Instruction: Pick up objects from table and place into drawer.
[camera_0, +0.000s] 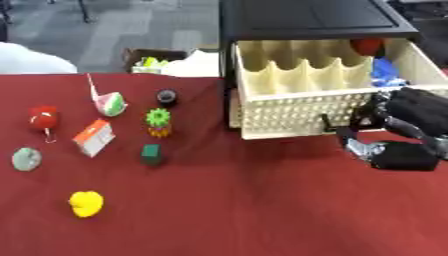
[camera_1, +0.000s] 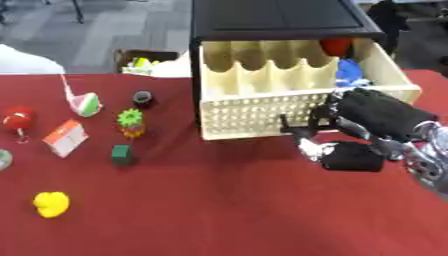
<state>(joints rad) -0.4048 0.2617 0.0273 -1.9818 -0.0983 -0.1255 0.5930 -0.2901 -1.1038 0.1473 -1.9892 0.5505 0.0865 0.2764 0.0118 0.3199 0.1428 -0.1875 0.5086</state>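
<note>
A red cloth-covered table (camera_0: 262, 210) filled the left eye view, bearing a yellow toy (camera_0: 86, 203), a green block (camera_0: 151, 154), a pineapple-like toy (camera_0: 158, 122) and a red ball (camera_0: 42, 118) at its left, well apart from the open cream drawer (camera_0: 297, 115) under a black cabinet (camera_0: 306, 20). In the right eye view, the right hand (camera_1: 372, 120) sat at the drawer's front, fingers curled near its dark handle (camera_1: 291, 126); whether they gripped it could not be told, and a blue item (camera_1: 350, 70) and a red item (camera_1: 336, 46) lay inside.

grey disc (camera_1: 3, 159) cut off at left edge
</note>
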